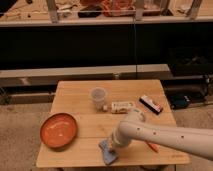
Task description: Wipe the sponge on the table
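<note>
Sponge [108, 155], pale blue and flat, lies near the front edge of the light-wood surface [75, 95], slightly left of the middle of that edge. From left to right: an orange bowl [59, 131] sits at the front left, well apart from the sponge. A clear cup [98, 96] stands upright near the centre, towards the back. The gripper [114, 145] is down on the sponge's upper right part, at the end of a white arm [160, 136] that reaches in low from the right. Whether the jaws are open or closed cannot be told, since the arm's end covers them. A white packet [122, 107] lies just right of the cup. A black-and-white eraser block [151, 104] lies at an angle near the right edge. A small orange object [153, 147] shows just below the arm, near the front right.
</note>
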{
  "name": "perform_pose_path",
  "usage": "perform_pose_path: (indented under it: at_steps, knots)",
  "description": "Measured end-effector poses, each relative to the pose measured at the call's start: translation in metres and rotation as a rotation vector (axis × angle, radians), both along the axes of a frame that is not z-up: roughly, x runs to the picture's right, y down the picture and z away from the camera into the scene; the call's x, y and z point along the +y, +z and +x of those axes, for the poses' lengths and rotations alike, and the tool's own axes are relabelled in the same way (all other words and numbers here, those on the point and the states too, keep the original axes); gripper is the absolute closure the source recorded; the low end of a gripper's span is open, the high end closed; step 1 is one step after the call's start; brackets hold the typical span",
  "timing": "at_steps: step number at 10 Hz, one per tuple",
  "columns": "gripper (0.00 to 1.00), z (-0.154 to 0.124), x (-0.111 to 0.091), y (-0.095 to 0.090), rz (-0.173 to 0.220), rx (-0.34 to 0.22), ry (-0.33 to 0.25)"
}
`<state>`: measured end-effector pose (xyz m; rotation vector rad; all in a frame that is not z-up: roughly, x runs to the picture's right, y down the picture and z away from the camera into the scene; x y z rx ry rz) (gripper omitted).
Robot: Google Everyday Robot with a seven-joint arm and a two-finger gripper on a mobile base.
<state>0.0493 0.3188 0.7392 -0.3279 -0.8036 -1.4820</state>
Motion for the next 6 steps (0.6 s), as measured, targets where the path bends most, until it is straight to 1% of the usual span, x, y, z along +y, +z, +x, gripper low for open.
perform_pose_path:
  at_steps: [2, 3, 4, 5, 6]
  knots:
    - [1.0, 0.013, 0.004, -0.002, -0.003, 0.026, 0.019]
    - [1.0, 0.026, 0.004, -0.001, -0.003, 0.05, 0.039]
    - [1.0, 0.036, 0.001, 0.0, 0.0, 0.068, 0.055]
    - [1.0, 0.054, -0.004, 0.001, 0.007, 0.097, 0.082]
    - [1.0, 0.062, -0.01, 0.002, 0.014, 0.109, 0.097]
